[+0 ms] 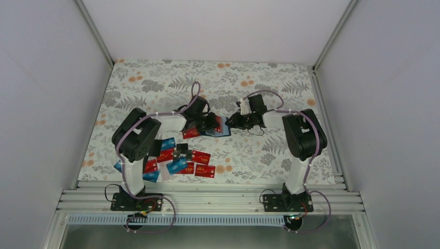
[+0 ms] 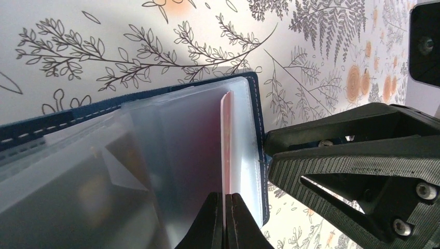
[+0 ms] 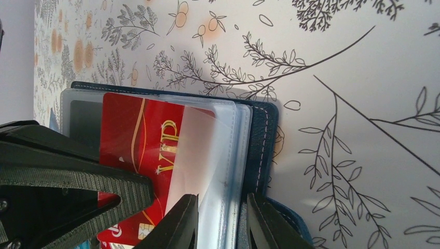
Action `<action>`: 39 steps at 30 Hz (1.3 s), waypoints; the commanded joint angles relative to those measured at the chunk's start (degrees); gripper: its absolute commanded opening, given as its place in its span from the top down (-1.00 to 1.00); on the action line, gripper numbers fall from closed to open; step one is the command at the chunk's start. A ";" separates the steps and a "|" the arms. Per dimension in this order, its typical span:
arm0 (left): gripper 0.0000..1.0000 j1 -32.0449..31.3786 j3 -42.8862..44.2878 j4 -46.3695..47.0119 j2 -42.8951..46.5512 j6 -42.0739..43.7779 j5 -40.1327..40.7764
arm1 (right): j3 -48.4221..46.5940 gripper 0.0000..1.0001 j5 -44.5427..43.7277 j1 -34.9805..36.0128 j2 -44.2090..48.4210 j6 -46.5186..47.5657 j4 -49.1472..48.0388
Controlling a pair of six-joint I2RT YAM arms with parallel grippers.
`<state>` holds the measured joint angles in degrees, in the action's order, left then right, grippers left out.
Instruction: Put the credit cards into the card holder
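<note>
The navy card holder (image 1: 223, 130) lies open mid-table, its clear sleeves fanned up (image 2: 171, 135). My left gripper (image 2: 226, 207) is shut on a red card (image 2: 226, 145), seen edge-on, standing among the sleeves. In the right wrist view this red card (image 3: 140, 140) with gold "VIP" lettering lies partly behind a clear sleeve. My right gripper (image 3: 222, 218) is part open around the holder's sleeve stack and navy cover (image 3: 262, 140) at its edge. In the top view, the left gripper (image 1: 211, 124) and the right gripper (image 1: 231, 122) meet over the holder. Several red, light blue, black and white cards (image 1: 176, 161) lie in a pile.
The card pile sits near the left arm's base at the front of the floral cloth (image 1: 259, 83). White walls enclose the table on three sides. A metal rail (image 1: 207, 197) runs along the near edge.
</note>
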<state>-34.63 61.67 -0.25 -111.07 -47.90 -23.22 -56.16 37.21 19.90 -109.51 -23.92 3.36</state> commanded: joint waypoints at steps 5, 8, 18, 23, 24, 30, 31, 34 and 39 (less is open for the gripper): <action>0.95 -1.48 -1.88 -1.14 -2.40 -2.18 -0.04 | 3.29 0.47 -0.46 0.84 -0.77 0.27 6.40; 0.95 -1.88 -1.81 -1.21 -2.54 -2.24 -0.16 | 3.42 0.47 -0.47 0.84 -0.80 0.20 6.37; 0.90 -2.52 -3.88 -1.20 -1.79 -4.17 -0.75 | 3.86 0.48 -0.35 0.93 -1.40 0.06 5.72; 0.75 -2.76 -3.89 -1.33 -1.08 -4.15 -0.69 | 4.04 0.48 -0.36 0.97 -1.16 0.19 5.70; 0.71 -2.73 -3.78 -1.72 -0.79 -4.02 -0.41 | 4.04 0.48 -0.38 0.93 -1.14 0.26 5.70; 0.42 -2.91 -2.46 -5.95 1.08 -2.64 1.68 | 4.22 0.48 -0.32 0.93 -1.14 0.17 5.57; 0.36 -2.91 -2.13 -6.58 1.27 -2.25 1.96 | 4.28 0.48 -0.30 0.94 -1.11 0.19 5.50; 0.21 -3.12 -1.27 -8.43 1.57 -1.32 2.85 | 4.41 0.48 -0.16 1.01 -1.13 0.08 5.35; -0.17 -3.43 0.09 -11.34 1.72 -0.15 3.76 | 4.72 0.48 -0.08 1.14 -1.17 0.16 5.22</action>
<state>-37.71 61.08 -4.05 -109.34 -49.71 -22.06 -54.33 39.64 20.01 -109.03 -23.94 2.31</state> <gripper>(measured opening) 0.525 0.262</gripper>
